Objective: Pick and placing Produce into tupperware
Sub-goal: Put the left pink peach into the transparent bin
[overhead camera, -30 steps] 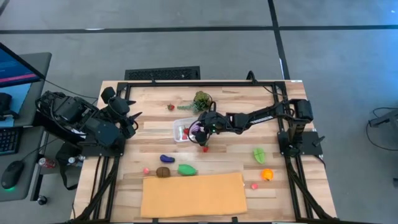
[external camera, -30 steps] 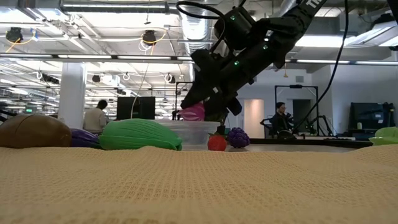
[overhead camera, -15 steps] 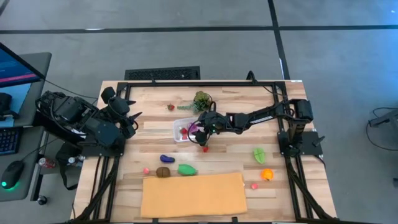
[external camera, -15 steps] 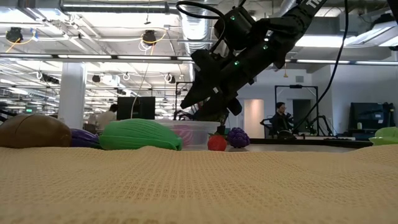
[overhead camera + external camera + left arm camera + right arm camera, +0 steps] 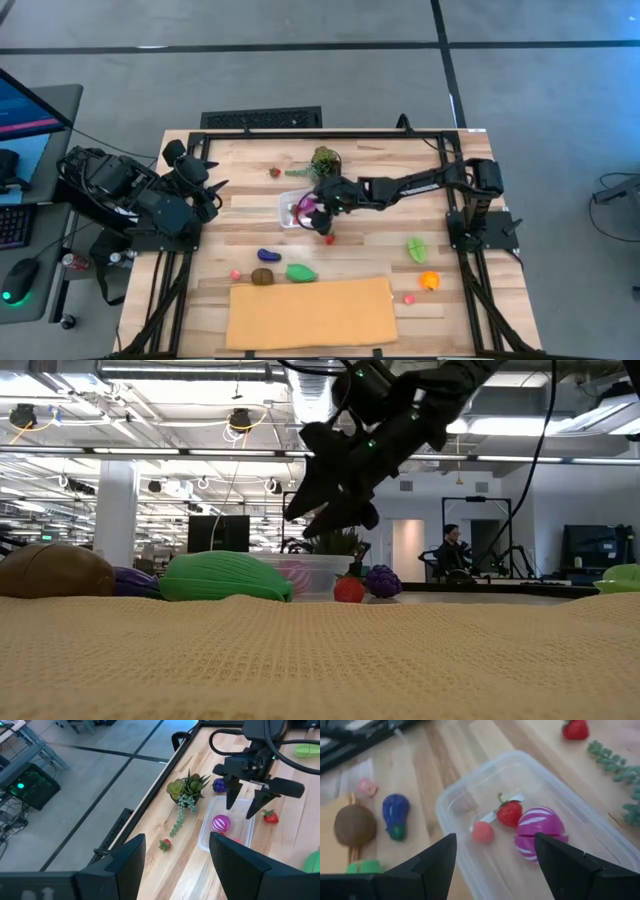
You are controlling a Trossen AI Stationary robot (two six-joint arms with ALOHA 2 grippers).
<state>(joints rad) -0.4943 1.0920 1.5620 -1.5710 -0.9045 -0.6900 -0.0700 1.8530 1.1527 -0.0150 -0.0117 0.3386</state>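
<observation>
The clear tupperware (image 5: 530, 820) sits on the wooden table and also shows in the high view (image 5: 292, 208). In it lie a magenta striped piece (image 5: 540, 832), a strawberry (image 5: 510, 813) and a small pink piece (image 5: 482, 832). My right gripper (image 5: 495, 870) hovers open and empty above the tub; it also shows in the left wrist view (image 5: 247, 795) and the low view (image 5: 325, 510). Another strawberry (image 5: 270, 816) and purple grapes (image 5: 219, 784) lie on the table beside the tub. My left gripper (image 5: 177, 860) waits open at the table's left side (image 5: 215, 190).
A bushy green bunch (image 5: 324, 160) stands just beyond the tub, a strawberry (image 5: 275, 172) to its left. Nearer lie blue (image 5: 268, 255), brown (image 5: 262, 276), green (image 5: 301, 272) and pink (image 5: 236, 273) pieces, a tan sheet (image 5: 310, 312), and green (image 5: 417, 249) and orange (image 5: 429, 281) pieces on the right.
My right gripper held the magenta striped piece just above the tub, has let it go, and has then risen. The piece has dropped and now lies inside the tub.
</observation>
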